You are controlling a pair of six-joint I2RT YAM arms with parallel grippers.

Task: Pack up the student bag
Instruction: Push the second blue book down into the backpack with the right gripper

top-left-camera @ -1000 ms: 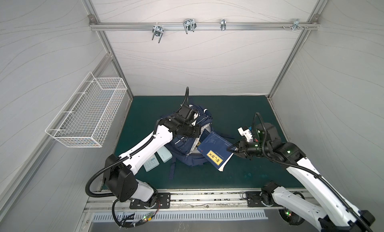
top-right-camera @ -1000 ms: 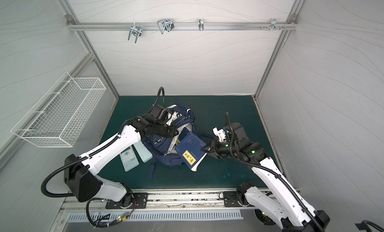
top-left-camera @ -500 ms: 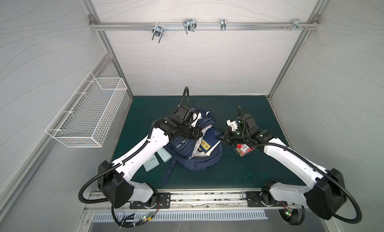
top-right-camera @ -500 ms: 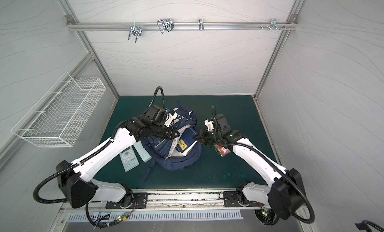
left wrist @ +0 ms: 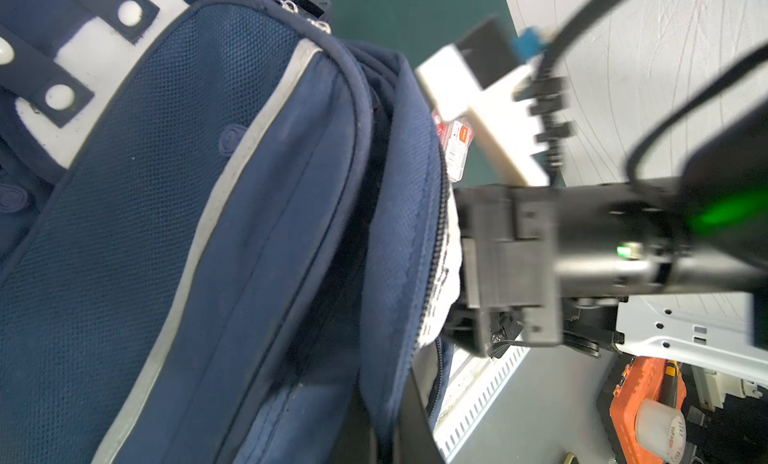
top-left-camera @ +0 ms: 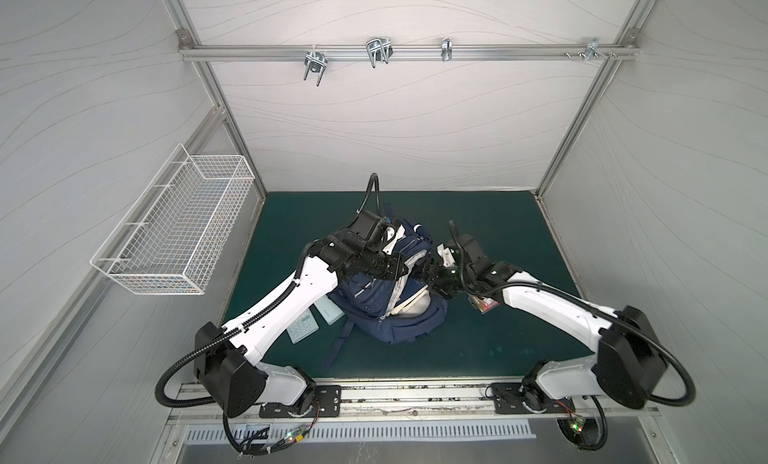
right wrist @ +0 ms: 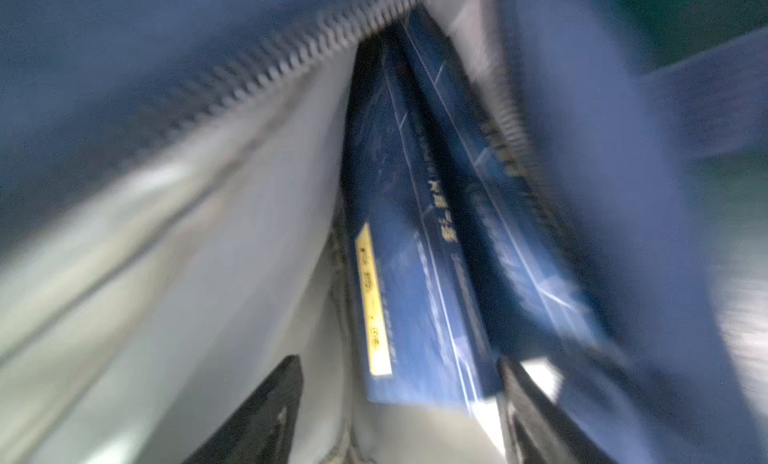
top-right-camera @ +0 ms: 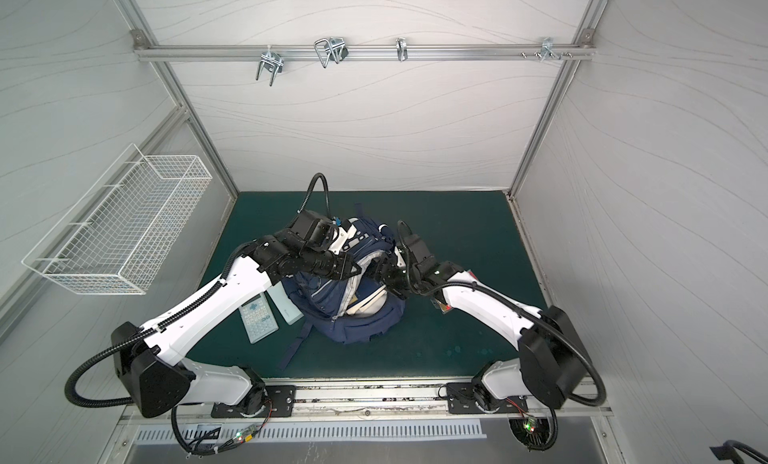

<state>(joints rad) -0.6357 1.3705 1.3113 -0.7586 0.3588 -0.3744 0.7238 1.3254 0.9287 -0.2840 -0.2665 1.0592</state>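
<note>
The student bag [top-left-camera: 399, 320] [top-right-camera: 353, 323], a navy backpack with grey stripes and white dotted patches, lies in the middle of the green mat with its main zip open. My left gripper [top-left-camera: 408, 269] [left wrist: 386, 443] is shut on the fabric edge of the opening and holds it up. My right gripper [right wrist: 399, 403] reaches into the opening from the right, its fingers [right wrist: 274, 403] standing wide apart. A blue book [right wrist: 415, 300] with a yellow label lies inside the bag just ahead of them, between the pale lining and the zip. In both top views the right fingertips are hidden in the bag.
A pale green calculator [top-left-camera: 303, 327] [top-right-camera: 258, 318] and a small mint case [top-left-camera: 330, 312] [top-right-camera: 284, 304] lie left of the bag, by the left arm. A red packet [top-left-camera: 482, 312] [top-right-camera: 442, 306] lies under the right forearm. A wire basket [top-left-camera: 178, 229] hangs on the left wall.
The right gripper carried the blue book from the mat at the right into the bag and its jaws have spread apart. The left gripper kept its hold on the bag's edge.
</note>
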